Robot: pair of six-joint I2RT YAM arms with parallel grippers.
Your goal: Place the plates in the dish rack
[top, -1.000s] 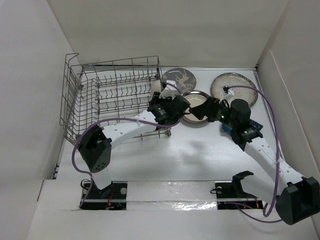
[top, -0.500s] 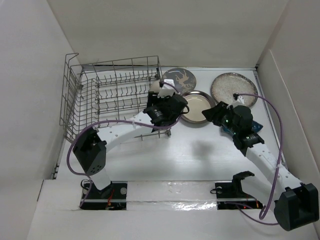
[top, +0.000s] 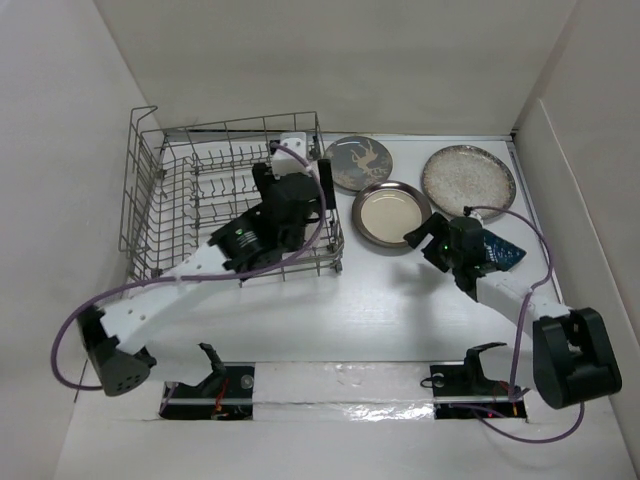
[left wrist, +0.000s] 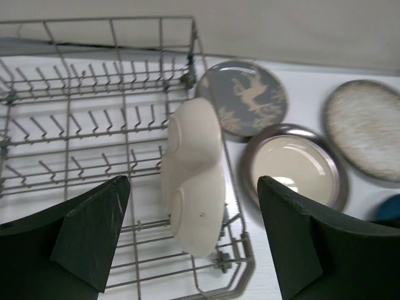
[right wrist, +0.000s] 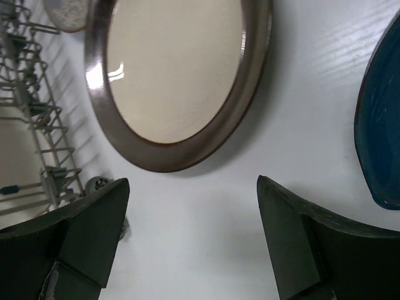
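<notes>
- Left claw [left wrist: 192, 187] is wide open with nothing in it. A second ago it sat at the right end of the dish rack [top: 145, 200] with the sectioned plate [left wrist: 194, 175]; now it's over the rack, looking down on that plate.
- That plate is inside the rack, on edge and leaning a little, hard against the right end wall among the upright prongs. I read that as one plate loaded.
- Four to go, all flat on the table right of the rack: the deer plate [top: 358, 160] just beside its far corner, the brown-rimmed plate [top: 391, 213] nearer me, the speckled plate [top: 468, 180] farthest from the rack, the blue plate under the right claw.
- Right claw [right wrist: 192, 184] has come down toward the brown-rimmed plate since a second ago. It's low at that plate's near edge, spread wide, gripping nothing.
- My call: the brown-rimmed plate goes next, with plenty of free prongs left of the standing plate.
</notes>
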